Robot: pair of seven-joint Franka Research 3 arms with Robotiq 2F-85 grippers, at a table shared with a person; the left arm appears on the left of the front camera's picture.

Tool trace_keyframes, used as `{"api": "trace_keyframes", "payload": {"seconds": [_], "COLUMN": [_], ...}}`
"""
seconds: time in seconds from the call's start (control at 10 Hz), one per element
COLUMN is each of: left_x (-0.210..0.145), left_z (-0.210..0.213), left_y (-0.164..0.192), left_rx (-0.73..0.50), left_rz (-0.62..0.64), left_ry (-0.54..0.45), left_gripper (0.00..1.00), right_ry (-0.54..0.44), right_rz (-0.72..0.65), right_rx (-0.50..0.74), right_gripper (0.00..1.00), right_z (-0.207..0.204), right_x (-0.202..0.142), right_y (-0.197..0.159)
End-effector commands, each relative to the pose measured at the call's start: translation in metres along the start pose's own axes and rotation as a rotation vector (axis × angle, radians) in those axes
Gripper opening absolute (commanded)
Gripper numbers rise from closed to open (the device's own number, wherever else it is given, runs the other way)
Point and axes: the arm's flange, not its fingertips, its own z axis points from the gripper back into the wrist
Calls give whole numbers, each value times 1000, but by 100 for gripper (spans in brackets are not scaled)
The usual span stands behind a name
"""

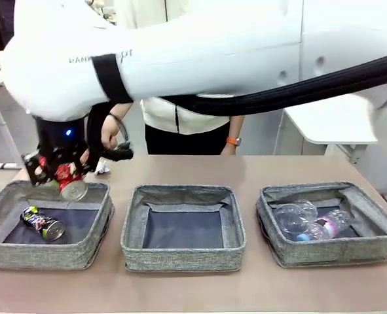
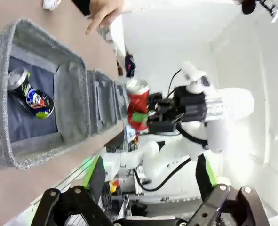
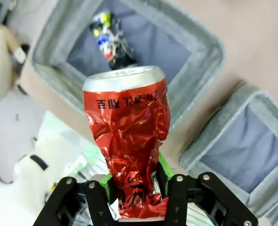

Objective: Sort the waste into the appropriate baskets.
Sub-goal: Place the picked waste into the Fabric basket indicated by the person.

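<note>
My right gripper point(image 1: 62, 175) is shut on a crushed red can point(image 1: 67, 178) and holds it just above the far rim of the left basket point(image 1: 49, 255). In the right wrist view the red can point(image 3: 129, 136) stands between the green pads, over the same basket point(image 3: 200, 61). A black printed can point(image 1: 42, 224) lies on its side inside that basket. The middle basket point(image 1: 183, 258) holds nothing. A clear cup point(image 1: 293, 216) and a pink-labelled bottle point(image 1: 329, 226) lie in the right basket point(image 1: 331, 252). My left gripper point(image 2: 148, 188) is open and holds nothing.
A crumpled white paper ball point(image 1: 101, 167) lies on the table behind the left basket. The person stands at the far side, one hand point(image 1: 108, 131) hanging close to my right gripper. The right arm spans the scene above the baskets.
</note>
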Motion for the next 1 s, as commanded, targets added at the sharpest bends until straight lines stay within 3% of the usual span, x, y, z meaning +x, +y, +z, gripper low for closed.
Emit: {"api": "trace_keyframes", "payload": {"seconds": [0.0, 0.3, 0.4, 0.5, 0.8, 0.9], "left_x": [5, 5, 5, 5, 5, 5], "left_z": [-19, -19, -19, -19, -19, -19], "left_y": [1, 1, 1, 1, 1, 1], "left_rx": [51, 51, 51, 51, 51, 51], "left_rz": [14, 14, 14, 14, 14, 14], "left_ry": [100, 100, 100, 100, 100, 100], "left_gripper": [100, 100, 100, 100, 100, 100], "right_ry": [29, -226, -290, -256, -285, -294], "right_rz": [12, 197, 222, 210, 166, 178], "right_rx": [-5, 199, 199, 178, 172, 168], "right_gripper": [25, 25, 25, 25, 25, 82], "right_z": [-8, -26, -33, -37, -41, -41], "right_x": [-5, -3, -3, -3, -5, -6], "right_y": [5, 4, 1, -4, -13, -13]}}
